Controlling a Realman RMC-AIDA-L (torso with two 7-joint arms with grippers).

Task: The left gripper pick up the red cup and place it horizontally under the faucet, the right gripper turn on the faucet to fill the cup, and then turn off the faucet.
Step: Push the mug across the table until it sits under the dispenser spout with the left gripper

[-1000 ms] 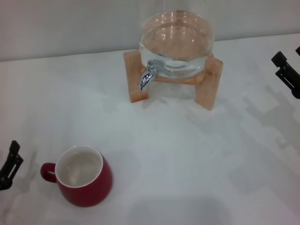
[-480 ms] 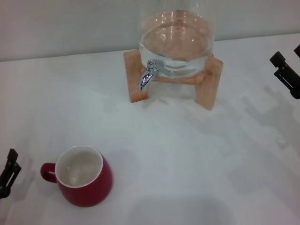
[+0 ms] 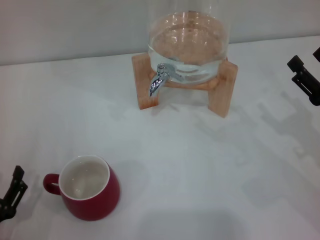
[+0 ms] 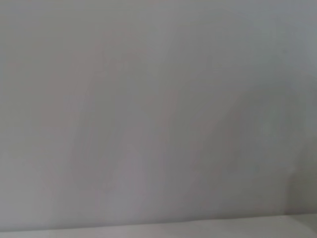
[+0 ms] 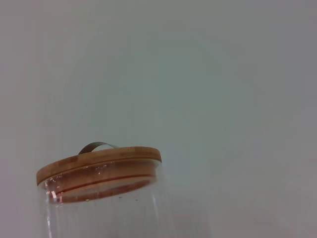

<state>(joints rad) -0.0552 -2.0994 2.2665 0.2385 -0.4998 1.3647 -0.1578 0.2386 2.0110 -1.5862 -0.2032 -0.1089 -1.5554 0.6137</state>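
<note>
The red cup (image 3: pixel 91 188) stands upright on the white table at the near left, showing its white inside, its loop handle turned toward the left edge. My left gripper (image 3: pixel 12 200) is low at the left edge, a short gap from the handle and only partly in view. The chrome faucet (image 3: pixel 157 82) sticks out of the clear glass jar (image 3: pixel 189 42) on its wooden stand (image 3: pixel 221 95) at the back centre. My right gripper (image 3: pixel 306 80) hangs at the right edge, well apart from the faucet. The left wrist view shows only a plain pale surface.
The white table (image 3: pixel 200 165) runs from the stand to the near edge, with a pale wall behind. In the right wrist view the jar's wooden lid (image 5: pixel 99 161) with a metal handle shows from the side against the wall.
My left gripper has slid toward the near edge of the table, staying left of the cup. The cup, the jar and the right gripper have hardly moved.
</note>
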